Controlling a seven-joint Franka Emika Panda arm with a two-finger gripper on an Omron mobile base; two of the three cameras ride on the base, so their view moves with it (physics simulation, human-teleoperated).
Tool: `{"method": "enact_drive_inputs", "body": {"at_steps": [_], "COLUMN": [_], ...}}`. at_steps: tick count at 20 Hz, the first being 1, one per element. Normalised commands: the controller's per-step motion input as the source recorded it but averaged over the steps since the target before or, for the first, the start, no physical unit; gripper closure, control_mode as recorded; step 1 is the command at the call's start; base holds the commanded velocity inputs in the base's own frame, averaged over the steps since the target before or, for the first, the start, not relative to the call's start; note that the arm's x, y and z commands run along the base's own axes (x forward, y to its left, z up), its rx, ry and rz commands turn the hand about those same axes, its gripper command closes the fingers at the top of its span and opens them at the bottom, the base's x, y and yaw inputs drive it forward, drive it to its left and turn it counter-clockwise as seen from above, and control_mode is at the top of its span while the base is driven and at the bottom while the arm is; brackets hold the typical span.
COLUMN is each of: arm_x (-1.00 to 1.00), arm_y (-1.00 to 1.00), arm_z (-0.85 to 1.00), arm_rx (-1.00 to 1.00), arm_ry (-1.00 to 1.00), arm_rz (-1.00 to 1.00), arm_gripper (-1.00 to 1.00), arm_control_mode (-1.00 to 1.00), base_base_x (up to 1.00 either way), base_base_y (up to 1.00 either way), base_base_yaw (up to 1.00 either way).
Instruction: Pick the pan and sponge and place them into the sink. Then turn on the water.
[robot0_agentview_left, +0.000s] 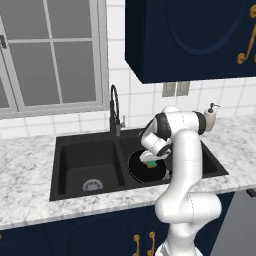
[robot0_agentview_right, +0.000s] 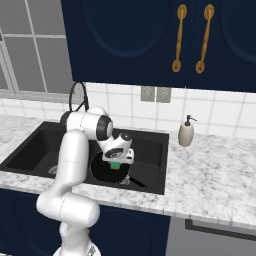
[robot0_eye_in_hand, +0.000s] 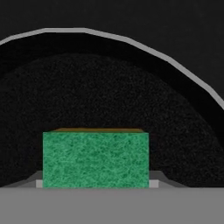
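Black sink (robot0_agentview_left: 65, 150), black pan (robot0_agentview_left: 140, 170), green sponge (robot0_eye_in_hand: 95, 159) with a yellow-brown edge, grey-veined white marble counter (robot0_agentview_right: 215, 175), navy cabinets (robot0_agentview_right: 150, 40) with gold handles (robot0_agentview_right: 179, 37), white tiled wall (robot0_agentview_left: 145, 102), cream soap bottle (robot0_agentview_right: 186, 133), black faucet (robot0_agentview_left: 115, 107), white arm (robot0_agentview_left: 185, 165) with dark joints.

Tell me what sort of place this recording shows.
A home-style kitchen, rendered. A black double sink with a tall faucet sits in a marble counter, with navy cabinets above and a window behind.
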Motion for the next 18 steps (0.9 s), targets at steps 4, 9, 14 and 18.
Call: {"method": "enact_drive_inputs", "body": {"at_steps": [4, 9, 14, 18], "arm_x": [0.0, -0.12, -0.34, -0.52], "arm_y": [0.0, 0.0, 0.0, 0.0], "arm_z": [0.0, 0.35, 0.65, 0.69], "arm_rx": [0.0, 0.0, 0.0, 0.0], "arm_ry": [0.0, -0.07, -0.12, -0.19], "arm_rz": [0.0, 0.0, 0.0, 0.0], "arm_gripper": [-1.0, -1.0, -1.0, -1.0], "arm_control_mode": [-1.0, -1.0, -1.0, -1.0], "base_base_x": [0.0, 0.0, 0.0, 0.0], "base_base_y": [0.0, 0.0, 0.0, 0.0], "base_base_yaw": [0.0, 0.0, 0.0, 0.0]}}
